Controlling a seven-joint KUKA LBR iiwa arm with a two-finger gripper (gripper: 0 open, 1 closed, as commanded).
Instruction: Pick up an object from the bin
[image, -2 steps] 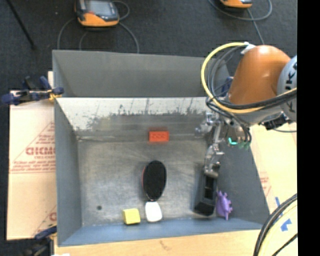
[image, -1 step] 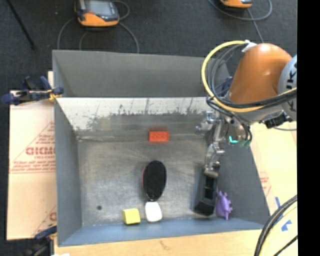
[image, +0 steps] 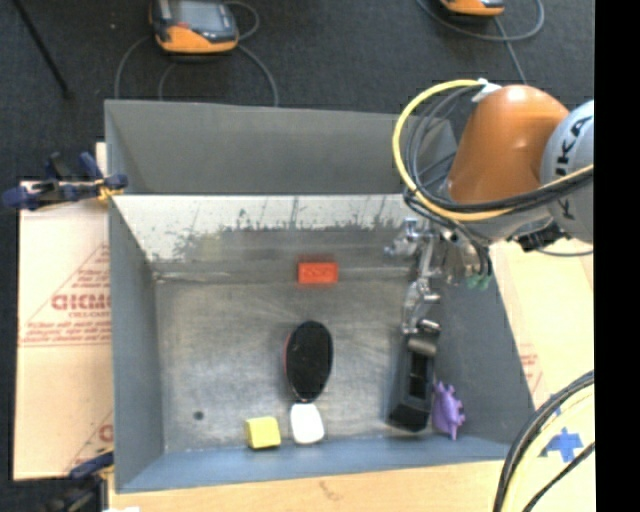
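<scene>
The gripper (image: 422, 328) stood low in the right part of the bin (image: 200, 330), at the far end of a black oblong block (image: 411, 385) that lay lengthwise near the right wall. Whether the gripper was open or closed could not be determined, and no object was visibly in its hold. A purple spiked toy (image: 448, 408) lay just beside the block's near end. A black oval brush (image: 309, 358), a red block (image: 318, 272), a yellow cube (image: 263, 432) and a white piece (image: 306, 424) lay elsewhere on the bin floor. Judged status: approach stage; grasp and lift not yet done.
</scene>
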